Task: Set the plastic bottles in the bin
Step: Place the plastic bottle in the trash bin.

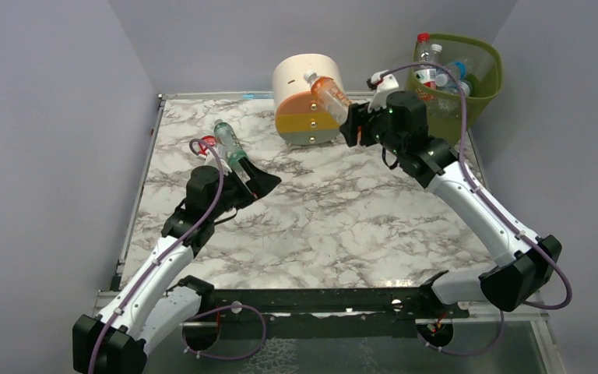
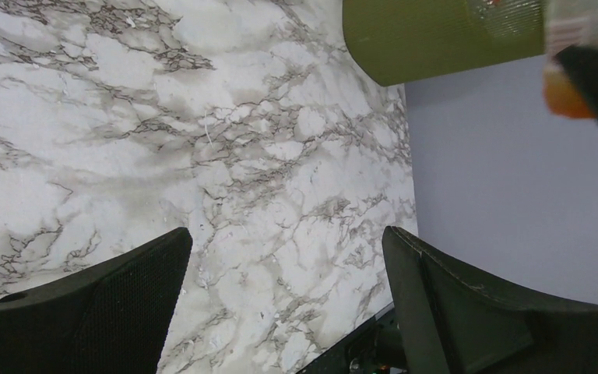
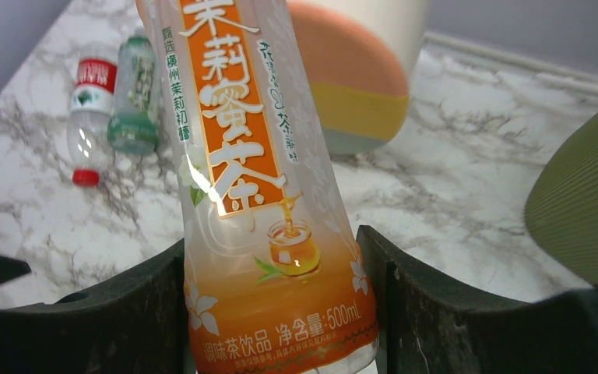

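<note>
R jaws hug the orange bottle (image 3: 237,164), L jaws open & empty: hold tight, let go only above the bin (image 1: 480,92) to their right.

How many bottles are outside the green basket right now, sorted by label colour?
Red-label bottle: 1
Green-label bottle: 1
Orange-label bottle: 1
Total: 3
</note>
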You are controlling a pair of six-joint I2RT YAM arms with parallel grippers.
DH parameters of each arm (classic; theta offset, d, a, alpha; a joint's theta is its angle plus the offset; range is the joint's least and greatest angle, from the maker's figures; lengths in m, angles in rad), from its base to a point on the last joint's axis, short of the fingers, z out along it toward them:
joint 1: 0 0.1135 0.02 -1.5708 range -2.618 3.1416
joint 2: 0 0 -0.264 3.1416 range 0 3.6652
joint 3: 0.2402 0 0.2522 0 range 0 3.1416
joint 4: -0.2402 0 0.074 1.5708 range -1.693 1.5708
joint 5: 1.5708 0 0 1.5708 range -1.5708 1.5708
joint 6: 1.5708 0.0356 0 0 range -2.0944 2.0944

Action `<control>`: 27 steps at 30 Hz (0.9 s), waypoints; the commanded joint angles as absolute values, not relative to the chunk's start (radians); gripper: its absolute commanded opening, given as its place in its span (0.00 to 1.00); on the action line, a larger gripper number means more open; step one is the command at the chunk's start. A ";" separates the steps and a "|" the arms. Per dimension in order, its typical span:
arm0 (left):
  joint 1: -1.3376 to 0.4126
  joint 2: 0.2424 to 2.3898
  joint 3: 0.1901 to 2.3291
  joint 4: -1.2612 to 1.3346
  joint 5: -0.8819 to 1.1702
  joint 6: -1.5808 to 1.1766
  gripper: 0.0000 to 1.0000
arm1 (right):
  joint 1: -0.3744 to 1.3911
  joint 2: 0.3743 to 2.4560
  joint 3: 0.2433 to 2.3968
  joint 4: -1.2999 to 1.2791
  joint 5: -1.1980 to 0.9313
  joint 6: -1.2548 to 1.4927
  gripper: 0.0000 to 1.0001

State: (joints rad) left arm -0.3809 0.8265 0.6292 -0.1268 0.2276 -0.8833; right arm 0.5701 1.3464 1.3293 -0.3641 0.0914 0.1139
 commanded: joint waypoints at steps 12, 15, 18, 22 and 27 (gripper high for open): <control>-0.381 0.905 0.618 -0.014 0.330 -0.882 0.99 | 0.197 1.500 1.682 -0.215 0.152 0.133 0.58; -0.380 0.919 0.618 -0.007 0.338 -0.882 0.99 | 0.126 1.540 1.715 -0.158 0.148 0.168 0.58; -0.381 0.925 0.618 -0.003 0.340 -0.881 0.99 | 0.084 1.573 1.725 -0.099 0.165 0.200 0.58; -0.381 0.932 0.617 0.000 0.341 -0.880 0.99 | 0.037 1.595 1.689 -0.038 0.215 0.253 0.58; -0.380 0.932 0.610 0.003 0.339 -0.880 0.99 | -0.031 1.576 1.599 0.021 0.239 0.324 0.59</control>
State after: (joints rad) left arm -0.3809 0.9329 0.6163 -0.0383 0.3145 -0.8886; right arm 0.0177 1.5913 1.6508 -0.0814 0.1810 0.2455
